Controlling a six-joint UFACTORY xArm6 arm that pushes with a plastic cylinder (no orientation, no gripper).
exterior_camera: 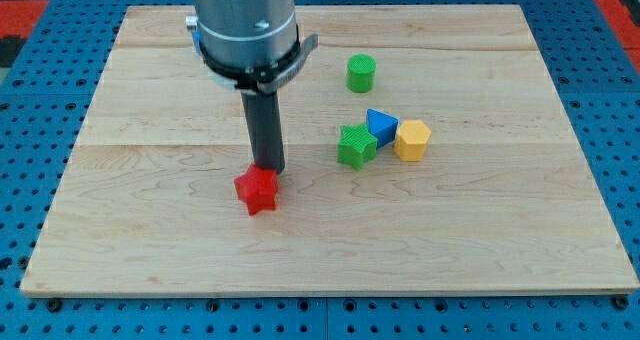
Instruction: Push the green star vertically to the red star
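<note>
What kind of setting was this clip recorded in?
Probably a lab tabletop pushing rig: a wooden board lies on a blue perforated base, small coloured blocks such as the red star sit on it, and my tip touches that star's top edge.

A pale wooden tabletop [480, 230] of joined planks fills most of the view, evenly lit. It rests on a blue perforated surface [30, 130] showing along every edge. At the view's top corners lie red perforated patches [25, 5].
</note>
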